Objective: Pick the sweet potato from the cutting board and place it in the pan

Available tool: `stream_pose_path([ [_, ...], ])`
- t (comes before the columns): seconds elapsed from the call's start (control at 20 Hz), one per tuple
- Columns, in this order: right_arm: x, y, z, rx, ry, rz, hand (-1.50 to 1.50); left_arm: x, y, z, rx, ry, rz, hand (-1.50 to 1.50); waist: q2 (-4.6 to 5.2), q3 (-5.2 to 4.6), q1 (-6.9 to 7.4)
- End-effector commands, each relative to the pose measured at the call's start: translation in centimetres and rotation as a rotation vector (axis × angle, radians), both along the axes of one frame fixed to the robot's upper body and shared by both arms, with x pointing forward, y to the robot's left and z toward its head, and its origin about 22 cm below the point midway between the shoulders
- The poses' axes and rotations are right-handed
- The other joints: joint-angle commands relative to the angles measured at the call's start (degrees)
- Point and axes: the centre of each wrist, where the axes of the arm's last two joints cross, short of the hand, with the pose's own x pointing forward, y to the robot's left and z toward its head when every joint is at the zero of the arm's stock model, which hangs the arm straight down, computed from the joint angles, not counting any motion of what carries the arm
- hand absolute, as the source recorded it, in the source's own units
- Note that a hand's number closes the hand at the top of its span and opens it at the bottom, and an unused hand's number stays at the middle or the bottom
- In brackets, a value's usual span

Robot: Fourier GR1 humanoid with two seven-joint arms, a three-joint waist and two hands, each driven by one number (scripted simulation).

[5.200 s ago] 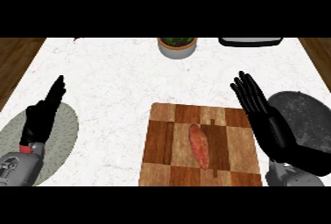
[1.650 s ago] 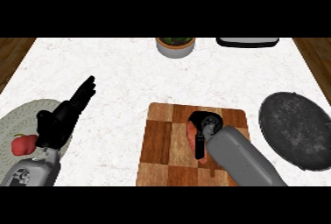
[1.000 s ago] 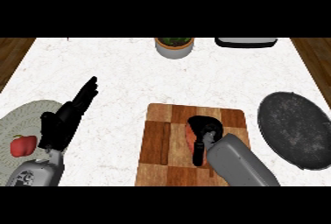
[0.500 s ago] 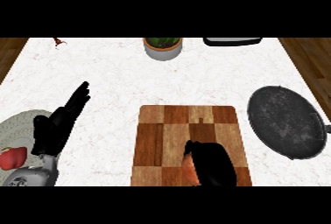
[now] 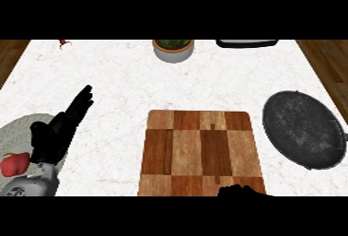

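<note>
In the head view, the right hand [image 5: 241,190] shows as only a dark sliver at the lower edge, over the near right part of the cutting board [image 5: 200,147]; half a second ago it lay across the board's lower half with an orange end of the sweet potato beside it; how far it is closed cannot be told, nor whether it has hold of anything; the sweet potato itself is out of sight in this view, and the board's checkered wood lies bare; the left hand [image 5: 60,131] rests as before, straight-fingered and holding nothing, slanting up and to the right beside the grey-green plate [image 5: 14,138]; on that plate lies a red piece of produce [image 5: 15,163], close to the view's left edge; the dark pan [image 5: 302,129] sits right of the board, showing only its own speckled bottom, its far rim near the counter's right edge; a narrow strip of white marble counter [image 5: 115,78] separates board and pan; a wide stretch of counter lies open between the board and the potted plant [image 5: 173,48] at the back; a dark tray-like thing [image 5: 246,43] sits beside the pot, cut by the view's top.
</note>
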Motion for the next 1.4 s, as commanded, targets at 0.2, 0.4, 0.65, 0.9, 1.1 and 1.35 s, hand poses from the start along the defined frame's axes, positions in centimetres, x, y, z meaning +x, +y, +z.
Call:
stream_pose_path([
  [0.2,-2.9,-3.8,0.1,0.130,-0.166,-0.179,1.50,0.5,-0.9,0.4,-0.009,-0.021,-0.039,0.00,1.08,0.15,2.15],
  [0.4,-2.3,-5.3,1.1,0.288,-0.203,-0.222,1.50,1.1,-0.9,0.4,-0.011,-0.023,-0.039,0.00,1.29,0.18,2.52],
  [0.65,1.8,-9.4,-1.9,0.284,-0.228,-0.281,1.50,1.1,-1.9,-0.1,-0.001,-0.028,-0.074,0.00,1.55,0.15,3.42],
  [0.9,6.3,-14.3,-4.5,0.224,-0.287,-0.365,1.50,1.1,-0.4,1.1,0.003,-0.019,-0.077,0.00,1.51,0.14,4.05],
  [1.1,8.1,-16.4,-7.9,0.201,-0.314,-0.359,1.50,0.9,-1.2,1.2,-0.013,-0.026,-0.065,0.00,1.39,0.09,3.85],
  [1.35,12.1,-22.2,-7.1,0.187,-0.302,-0.383,1.50,0.3,-1.5,0.2,-0.010,-0.042,-0.070,0.00,1.44,0.10,4.11],
])
